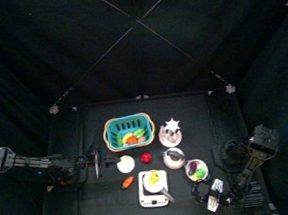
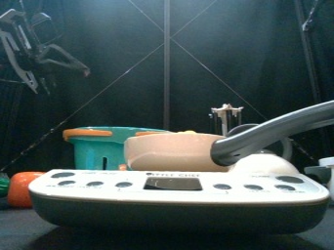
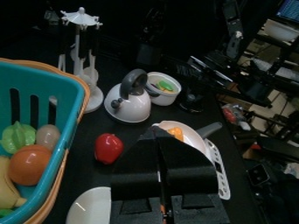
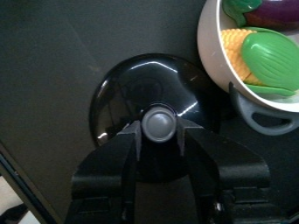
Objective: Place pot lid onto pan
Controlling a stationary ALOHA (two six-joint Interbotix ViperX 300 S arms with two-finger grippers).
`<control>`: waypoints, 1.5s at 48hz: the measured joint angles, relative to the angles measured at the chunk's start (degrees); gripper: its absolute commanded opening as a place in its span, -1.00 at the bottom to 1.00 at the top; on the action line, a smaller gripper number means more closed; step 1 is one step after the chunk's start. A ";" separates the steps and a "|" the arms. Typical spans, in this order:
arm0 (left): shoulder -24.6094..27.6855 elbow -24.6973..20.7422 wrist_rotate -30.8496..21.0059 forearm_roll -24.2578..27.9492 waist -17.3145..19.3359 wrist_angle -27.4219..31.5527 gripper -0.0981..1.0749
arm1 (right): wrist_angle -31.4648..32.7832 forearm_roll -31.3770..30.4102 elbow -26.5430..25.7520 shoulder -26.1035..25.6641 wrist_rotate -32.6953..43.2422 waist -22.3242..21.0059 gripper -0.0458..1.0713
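The pot lid (image 1: 175, 158) is a glossy black dome with a grey knob, lying at the front right. In the left wrist view it (image 3: 126, 103) is a dark disc beside the white bowl. The pan (image 1: 154, 183), pale with a grey handle, sits on a white toy stove (image 1: 152, 199) at the table's front. It is near and large in the front view (image 2: 175, 149). My left gripper (image 1: 85, 169) is at the table's left, shut and empty (image 3: 162, 144). My right gripper (image 1: 229, 152) is at the right, over the pot lid.
A teal basket (image 1: 127, 132) of toy food stands at the back. A white star-topped stand (image 1: 171, 130) is beside it. A bowl of toy vegetables (image 1: 196, 171) is at the front right. A white plate (image 1: 125, 164), a red piece (image 1: 146, 158) and a carrot (image 1: 127, 181) lie mid-left.
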 measured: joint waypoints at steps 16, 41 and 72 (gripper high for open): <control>0.00 0.00 0.00 0.44 1.41 0.09 -0.89 | 4.13 -1.67 -1.76 -0.35 -4.22 -3.08 0.15; 0.00 0.00 -0.09 0.79 1.93 0.00 -0.89 | 5.54 -12.48 -8.00 -7.65 -18.46 -13.62 0.15; 0.00 0.18 -0.18 0.79 1.76 0.09 -0.89 | -14.24 -15.29 -13.71 -7.21 -24.96 -34.63 0.15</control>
